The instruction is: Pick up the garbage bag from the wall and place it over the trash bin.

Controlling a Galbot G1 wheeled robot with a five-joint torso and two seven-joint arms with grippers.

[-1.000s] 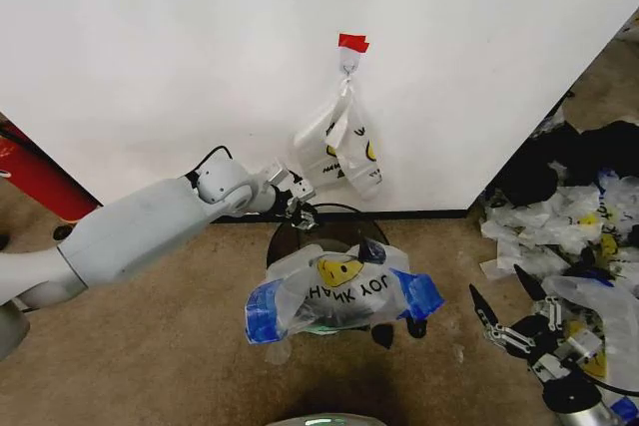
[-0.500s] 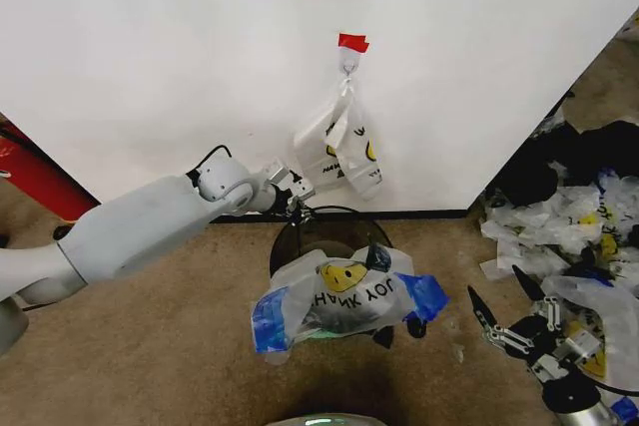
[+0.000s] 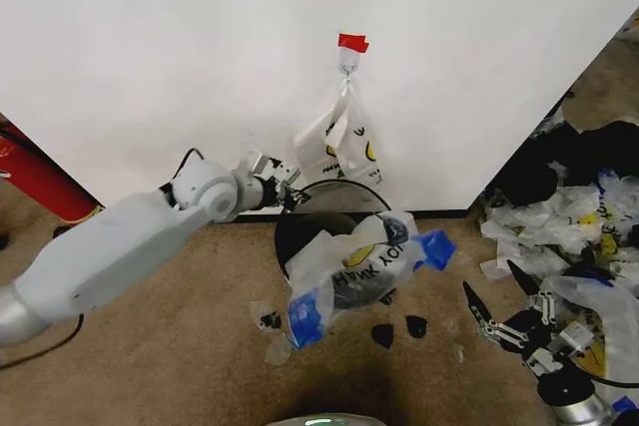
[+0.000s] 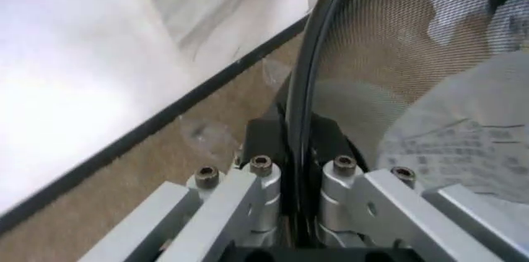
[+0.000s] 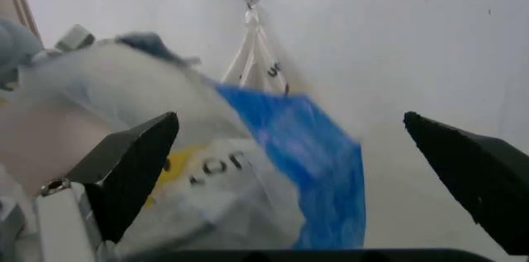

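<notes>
I see left gripper (image 3: 288, 190) clamped on trash bin (image 3: 312, 236) rim, bin tilted near wall (image 3: 150, 37). Garbage bag (image 3: 354, 268) draped over bin mouth. Right gripper (image 3: 496, 318) wide apart, low over floor.

A white smiley bag (image 3: 342, 145) hangs from a hook (image 3: 348, 68) under red tape (image 3: 352, 43).

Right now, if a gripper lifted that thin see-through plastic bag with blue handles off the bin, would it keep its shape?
Probably not. The thin see-through plastic bag with blue handles drapes crumpled over the round dark bin, so it looks floppy and light, apt to sag.
</notes>
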